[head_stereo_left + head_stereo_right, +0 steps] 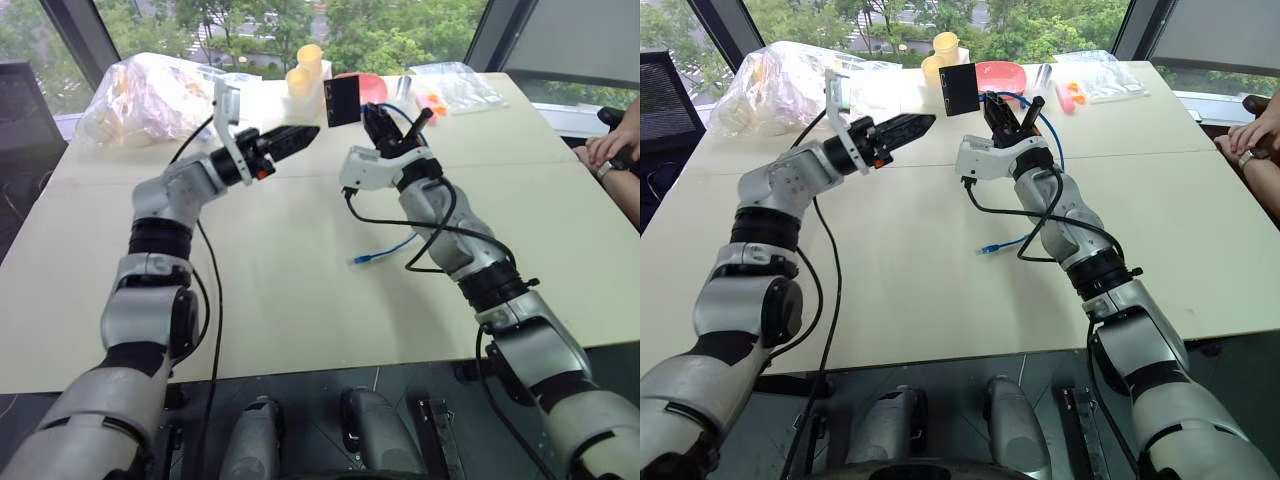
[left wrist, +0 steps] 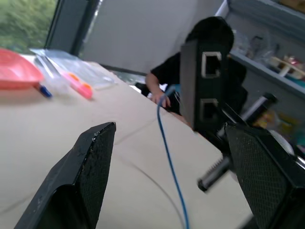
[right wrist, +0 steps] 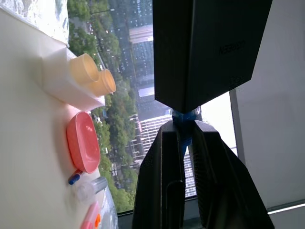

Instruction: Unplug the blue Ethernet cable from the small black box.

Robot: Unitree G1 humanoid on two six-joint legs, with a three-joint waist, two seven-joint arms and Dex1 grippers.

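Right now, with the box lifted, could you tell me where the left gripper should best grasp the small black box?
Probably its flat faces. The small black box hangs in the air off the blue Ethernet cable pinched by the right gripper, so the open left gripper can come from its own side.

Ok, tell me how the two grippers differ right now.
The left gripper is open and empty, aimed at the small black box. The right gripper is shut on the blue Ethernet cable at its plug and lifts the box with it. Both are raised above the table.

Cable plug hidden between right gripper fingers.
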